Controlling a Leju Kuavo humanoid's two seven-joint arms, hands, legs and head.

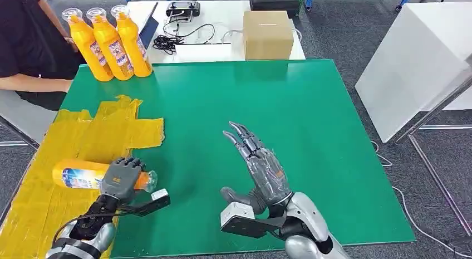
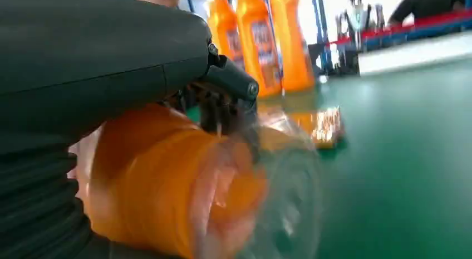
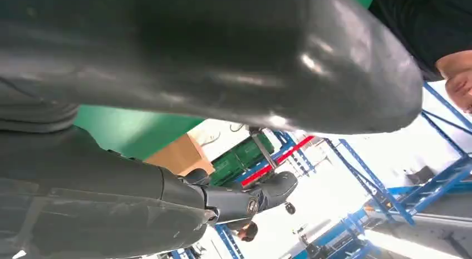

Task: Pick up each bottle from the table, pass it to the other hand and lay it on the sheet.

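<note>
A bottle (image 1: 78, 175) lay on the sheet (image 1: 111, 128) at my left; three bottles (image 1: 108, 43) stood behind it, a box (image 1: 268, 35) farther right.

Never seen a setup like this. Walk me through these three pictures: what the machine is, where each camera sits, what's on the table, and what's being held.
This is a humanoid robot with two silver arms ending in many-fingered hands. The wide picture looks down from its head; the other two come from cameras at its wrists, so they look tilted and crowded.

The left hand grips an orange bottle lying on its side over the yellow sheet, which is spread on the green table. The left wrist view shows that bottle close and blurred. The right hand is open, fingers stretched above the table, holding nothing.

Three more orange bottles stand upright at the far corner beside a seated person. A cardboard box sits behind.
</note>
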